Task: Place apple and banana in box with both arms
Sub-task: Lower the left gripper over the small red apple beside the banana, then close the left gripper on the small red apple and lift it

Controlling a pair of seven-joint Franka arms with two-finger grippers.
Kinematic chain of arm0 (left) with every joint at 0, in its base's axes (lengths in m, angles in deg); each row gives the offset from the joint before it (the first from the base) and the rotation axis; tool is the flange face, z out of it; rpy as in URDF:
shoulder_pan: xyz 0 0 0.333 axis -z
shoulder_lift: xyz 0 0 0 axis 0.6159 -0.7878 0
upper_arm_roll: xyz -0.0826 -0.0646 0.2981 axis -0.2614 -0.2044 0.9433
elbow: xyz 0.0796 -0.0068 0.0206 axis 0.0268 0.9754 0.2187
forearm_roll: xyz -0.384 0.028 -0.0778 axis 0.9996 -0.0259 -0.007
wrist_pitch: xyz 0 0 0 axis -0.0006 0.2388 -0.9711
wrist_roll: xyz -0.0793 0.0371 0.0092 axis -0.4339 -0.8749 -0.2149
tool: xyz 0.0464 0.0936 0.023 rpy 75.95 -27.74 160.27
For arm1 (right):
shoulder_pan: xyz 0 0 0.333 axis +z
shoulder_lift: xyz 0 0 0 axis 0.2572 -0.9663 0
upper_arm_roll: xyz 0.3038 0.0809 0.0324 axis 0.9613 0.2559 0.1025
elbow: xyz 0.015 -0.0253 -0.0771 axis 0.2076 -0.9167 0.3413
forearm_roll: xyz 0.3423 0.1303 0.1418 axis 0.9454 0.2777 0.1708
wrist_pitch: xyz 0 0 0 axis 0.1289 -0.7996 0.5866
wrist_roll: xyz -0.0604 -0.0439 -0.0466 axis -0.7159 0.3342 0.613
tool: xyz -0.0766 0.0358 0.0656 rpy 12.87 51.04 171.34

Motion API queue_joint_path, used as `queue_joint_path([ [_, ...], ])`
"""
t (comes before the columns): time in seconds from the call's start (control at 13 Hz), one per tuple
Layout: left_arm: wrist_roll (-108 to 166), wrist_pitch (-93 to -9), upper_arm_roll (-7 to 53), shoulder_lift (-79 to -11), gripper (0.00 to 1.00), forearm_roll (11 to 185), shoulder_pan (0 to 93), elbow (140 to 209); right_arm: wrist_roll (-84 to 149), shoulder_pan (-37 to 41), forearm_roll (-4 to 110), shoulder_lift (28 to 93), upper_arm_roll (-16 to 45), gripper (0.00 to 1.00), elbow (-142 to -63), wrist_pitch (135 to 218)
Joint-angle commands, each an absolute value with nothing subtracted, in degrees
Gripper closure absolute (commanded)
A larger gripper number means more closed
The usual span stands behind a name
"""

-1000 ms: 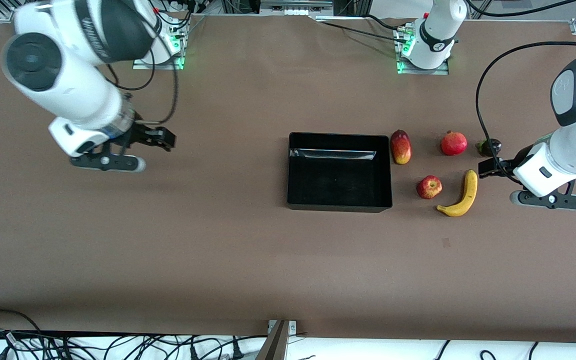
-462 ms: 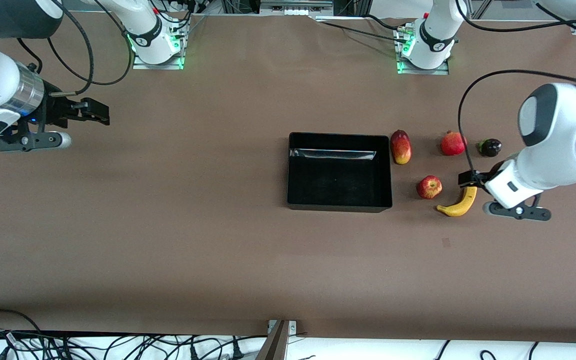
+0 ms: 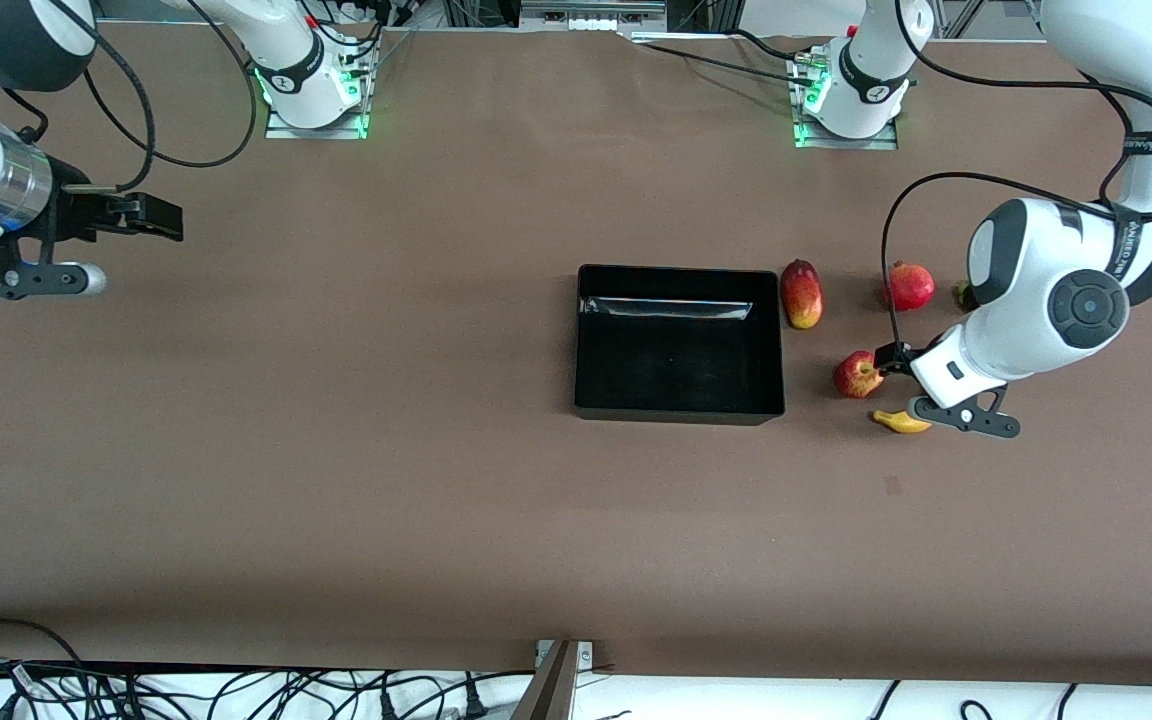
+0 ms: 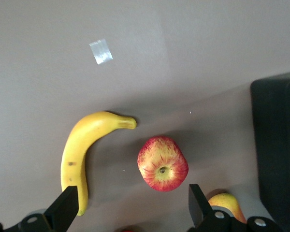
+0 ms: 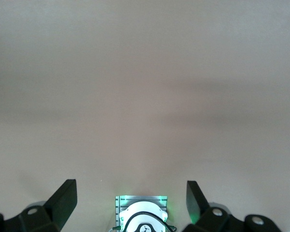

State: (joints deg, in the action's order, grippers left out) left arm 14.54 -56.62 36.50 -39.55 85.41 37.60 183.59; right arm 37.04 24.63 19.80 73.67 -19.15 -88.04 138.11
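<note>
- Brown desk (image 3: 416, 450) carries the box (image 3: 678, 405); apple (image 4: 163, 163) and banana (image 4: 79, 147) lie beside it, toward the left arm's end.
- Left hand (image 4: 130, 205) hovers wide over both fruits, likely choosing one; right hand (image 5: 130, 205), wide, waits well apart from the box.

Table (image 3: 336, 480): brown matte covering, spanning nearly the whole front view, evenly lit, soft shadows. Small pale tape patch (image 4: 101, 51) on the surface, toward the left arm's end. Metal framing (image 3: 576, 12) ran along the table's top edge. White sheet (image 3: 736, 700) with loose black cables (image 3: 236, 690) lay along the edge nearest the front camera, with a metal bracket (image 3: 561, 660) at its middle.
</note>
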Motion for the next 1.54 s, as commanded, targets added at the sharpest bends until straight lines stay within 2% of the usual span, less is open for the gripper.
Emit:
queue_joint_path([
  [0.0, 9.1, -65.98, 36.58, -38.01, 0.0, 84.16, 38.54, 191.82, 35.1, 12.41, 19.96, 74.8, -10.14, 0.0, -88.14, 138.09],
  [0.08, 8.11, -68.02, 36.58, -37.93, 0.0, 84.16, 38.72, 193.76, 33.18, 6.34, 19.35, 74.88, -3.21, 0.0, -88.14, 138.09],
  [0.23, 5.04, -69.61, 36.58, -38.36, 0.0, 83.99, 39.51, 194.66, 31.93, -1.69, 18.65, 76.89, 4.31, 0.0, -89.19, 139.31],
  [0.46, -0.05, -75.23, 36.58, -39.15, 0.0, 83.9, 39.42, 198.51, 31.84, -11.36, 15.5, 83.04, 15.46, 0.0, -99.44, 153.15],
  [0.77, -2.97, -77.78, 36.58, -40.82, 0.0, 83.9, 39.42, 199.05, 32.19, -15.07, 14.6, 85.69, 17.25, 0.0, -100.8, 155.23],
  [1.0, -2.97, -79.9, 36.58, -42.66, 0.0, 83.99, 39.42, 199.32, 32.63, -15.08, 13.99, 86.4, 17.17, 0.0, -100.53, 157.42],
  [1.23, -3.67, -82.98, 36.58, -44.51, 0.0, 83.99, 39.42, 199.23, 32.89, -15.17, 14.68, 86.23, 16.38, 0.0, -99.4, 151.03],
  [1.31, -3.67, -82.89, 36.58, -44.52, 0.07, 83.99, 39.42, 199.05, 32.89, -15.17, 14.86, 86.31, 16.29, 0.0, -99.39, 150.66],
  [1.38, -3.5, -82.2, 36.58, -44.34, 0.68, 83.9, 39.51, 198.97, 32.89, -15.17, 14.86, 86.4, 16.29, 0.0, -99.39, 150.57],
  [1.46, -3.5, -82.1, 36.58, -44.34, 1.0, 83.99, 39.51, 198.97, 32.89, -15.08, 14.86, 86.4, 16.46, 0.0, -99.31, 150.92],
])
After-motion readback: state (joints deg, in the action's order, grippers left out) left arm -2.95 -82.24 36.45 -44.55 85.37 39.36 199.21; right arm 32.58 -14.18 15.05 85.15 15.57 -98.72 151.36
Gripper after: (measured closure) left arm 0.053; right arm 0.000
